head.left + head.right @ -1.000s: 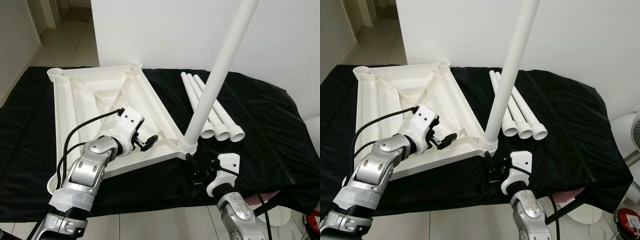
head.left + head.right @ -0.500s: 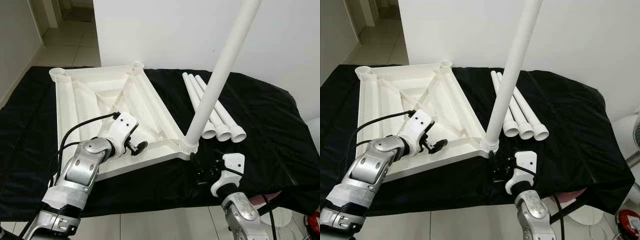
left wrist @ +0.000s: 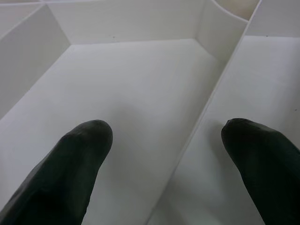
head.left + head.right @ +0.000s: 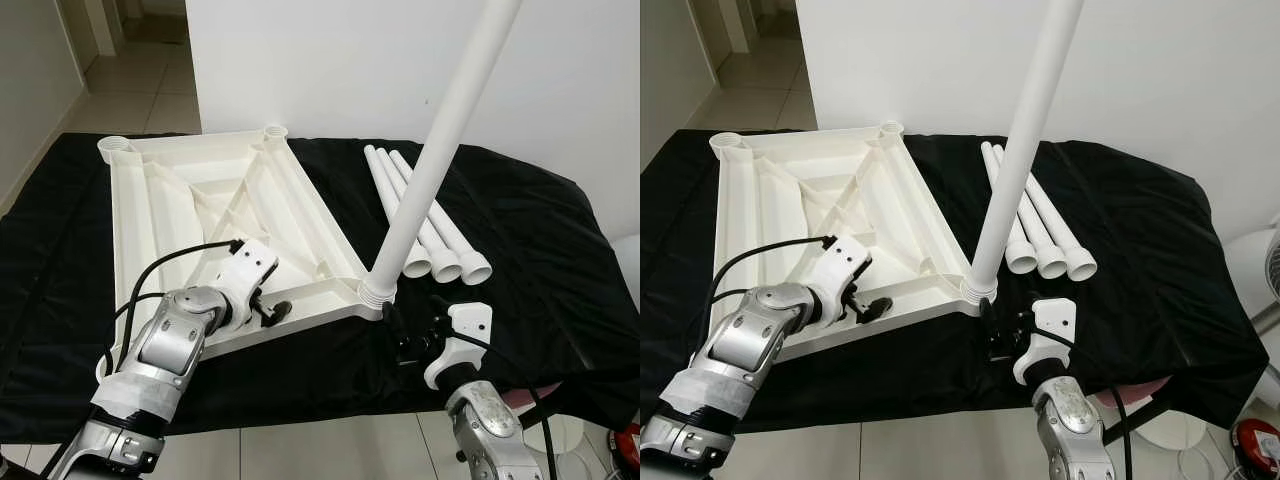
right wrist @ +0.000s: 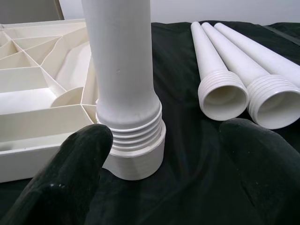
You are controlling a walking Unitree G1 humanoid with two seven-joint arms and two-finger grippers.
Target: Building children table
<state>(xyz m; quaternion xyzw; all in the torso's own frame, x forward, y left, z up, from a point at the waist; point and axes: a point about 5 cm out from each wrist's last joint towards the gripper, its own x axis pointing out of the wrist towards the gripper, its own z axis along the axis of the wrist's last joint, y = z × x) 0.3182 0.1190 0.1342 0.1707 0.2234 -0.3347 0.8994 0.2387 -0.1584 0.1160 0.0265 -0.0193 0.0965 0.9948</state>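
Note:
A white plastic tabletop (image 4: pixel 190 190) lies upside down on the black cloth, its ribs facing up. One white leg (image 4: pixel 440 150) stands upright, screwed into the socket (image 4: pixel 376 292) at the near right corner. Three loose legs (image 4: pixel 432 228) lie side by side to the right. My left gripper (image 4: pixel 272 311) hovers open over the tabletop's near edge; in the left wrist view its fingers (image 3: pixel 79 154) straddle a rib. My right gripper (image 4: pixel 400 335) is open just in front of the standing leg's threaded base (image 5: pixel 131 136), holding nothing.
The black cloth (image 4: pixel 540 230) covers the whole work surface, with its front edge close to me. A white wall (image 4: pixel 330 60) stands behind. Tiled floor (image 4: pixel 130 90) lies at the far left, and a white object (image 4: pixel 628 250) sits at the right edge.
My left gripper has drawn back from the tabletop's inner ribs toward its near edge. The right gripper has barely shifted beside the leg's base.

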